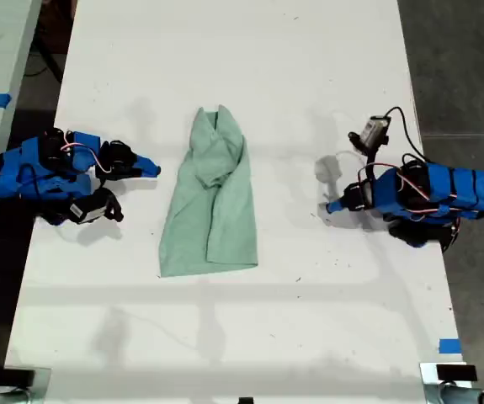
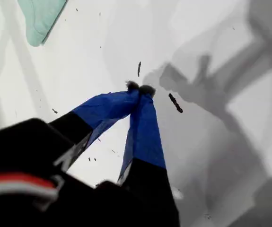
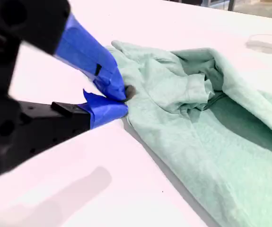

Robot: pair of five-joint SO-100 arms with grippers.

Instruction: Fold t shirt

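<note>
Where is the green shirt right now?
The t shirt lies on the white table, mid exterior view, between the two blue arms.

Pale mint-green t shirt (image 1: 210, 198), wrinkled, partly folded lengthwise; narrow collar end bunched, wider hem flat; mid-table

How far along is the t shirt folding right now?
Done: the t shirt lies as a narrow, wrinkled strip, its sides apparently folded in. In hand: nothing. My second gripper sits shut beside the collar end, and my first gripper is shut over bare table, apart from the shirt. Left: probably a fold across its length, plus smoothing.
</note>
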